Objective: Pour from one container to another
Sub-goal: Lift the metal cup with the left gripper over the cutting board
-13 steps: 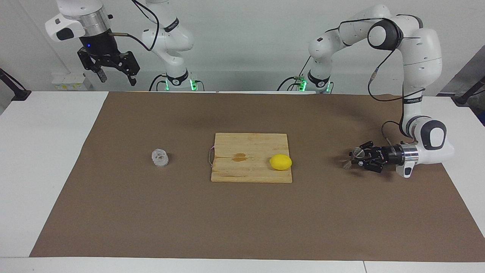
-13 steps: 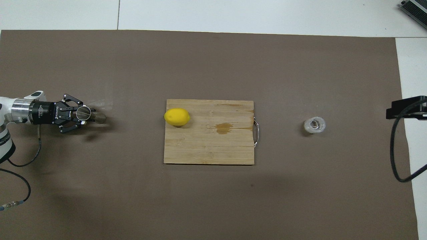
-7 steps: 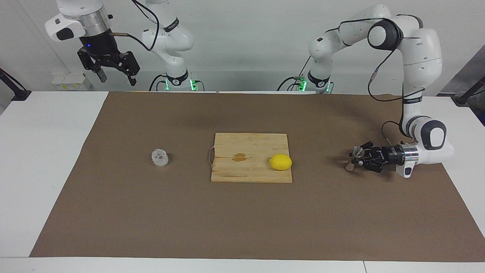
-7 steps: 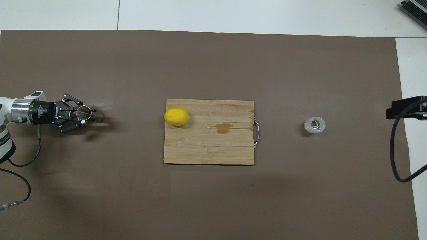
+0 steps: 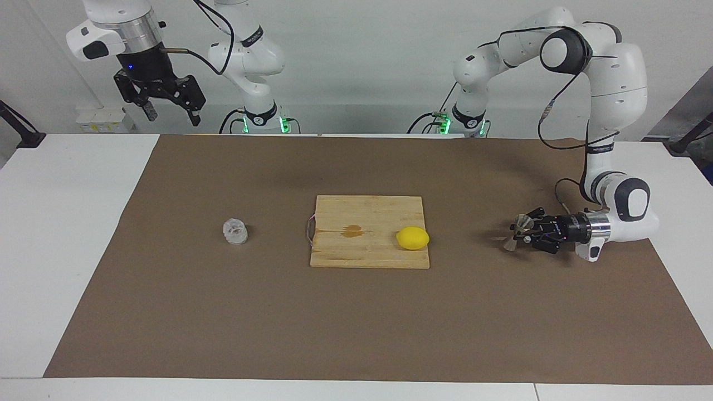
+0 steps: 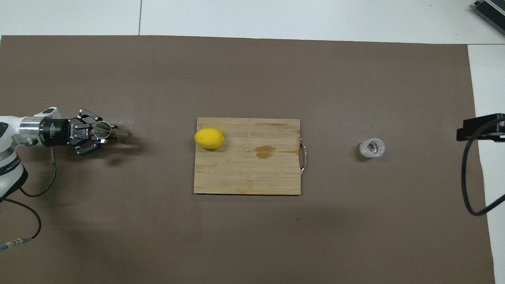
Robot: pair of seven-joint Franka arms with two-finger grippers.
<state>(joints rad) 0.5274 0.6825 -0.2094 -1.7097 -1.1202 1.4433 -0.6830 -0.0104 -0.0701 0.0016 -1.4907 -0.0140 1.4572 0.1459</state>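
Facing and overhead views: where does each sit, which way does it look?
Facing: high across the table, looking at the robots; both arms show, left tool shut on the jigger, right tool raised, open.
Overhead: above the table, looking steeply down; the left tool shows.
Shared: board, lemon, glass, turned half round.

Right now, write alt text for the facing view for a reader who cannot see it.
The left gripper lies low over the brown mat, shut on a steel jigger at its arm's end of the table. A lemon sits on a wooden board mid-table, with a glass cup toward the right arm's end. The right gripper waits, raised and open.
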